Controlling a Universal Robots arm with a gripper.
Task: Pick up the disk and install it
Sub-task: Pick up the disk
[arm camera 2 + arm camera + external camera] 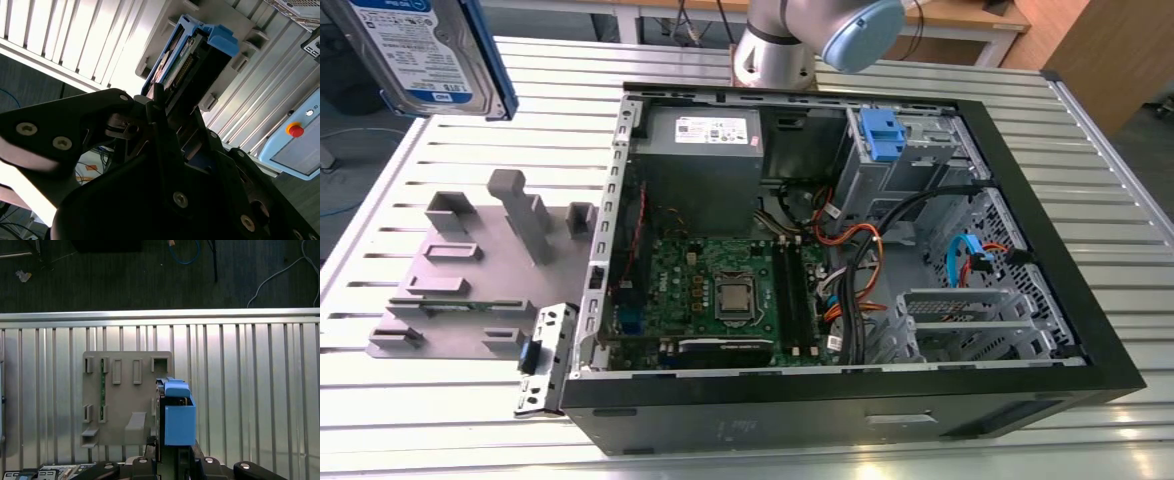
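The disk (434, 55) hangs in the air at the upper part of the exterior view's left, above the slatted table; its blue-and-white label and blue plastic bracket face the camera. In both wrist views my gripper (175, 117) (176, 454) is shut on the disk (192, 55) (177, 415), and the blue bracket sticks out past the black fingers (161, 127). Below the held disk lies a grey fixture plate (125, 390) with upright slots.
The open computer case (1107, 370) lies on the table at the exterior view's right, with motherboard (720, 290), cables, a blue-latched drive bay (881, 135) and a metal cage (961, 320). The grey fixture plate (467, 270) sits beside it. The arm's base (781, 45) stands behind the case.
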